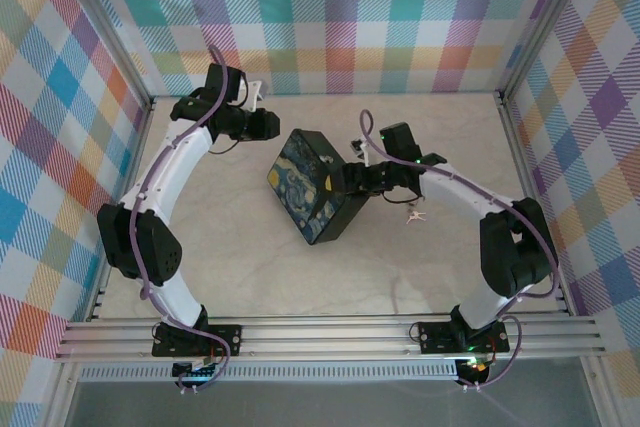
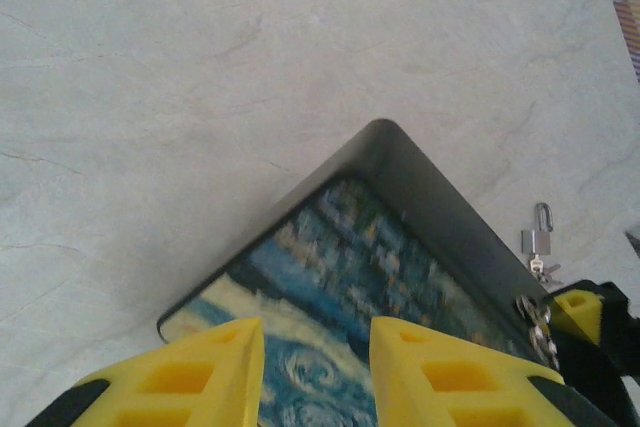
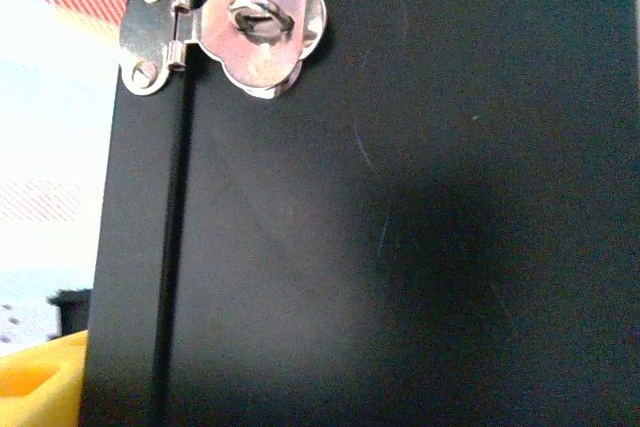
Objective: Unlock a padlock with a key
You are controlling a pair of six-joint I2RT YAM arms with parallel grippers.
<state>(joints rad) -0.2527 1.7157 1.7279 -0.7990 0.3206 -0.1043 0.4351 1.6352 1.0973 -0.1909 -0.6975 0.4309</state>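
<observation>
L arm [image 1: 165,172]: elbow bowed out left, wrist bent inward. L gripper [image 2: 317,327]: yellow fingers [image 2: 200,372] parted, nothing btwn. R arm [image 1: 470,192]: elbow out right, forearm reaching inward-left. R gripper [image 1: 350,179]: one yellow finger [image 3: 35,387] seen; jaw state unclear.

Metal, plastic and marbled surfaces, as we see them

Ahead of the left pincer [image 2: 317,332], whose fingers [image 2: 200,377] are matt yellow plastic, we see a tin box [image 2: 440,217] with dull dark metal walls, a polished metal hasp [image 3: 250,32], a shiny silvery metal padlock [image 2: 540,237] and a smooth, pale marbled bench [image 2: 200,97].
</observation>
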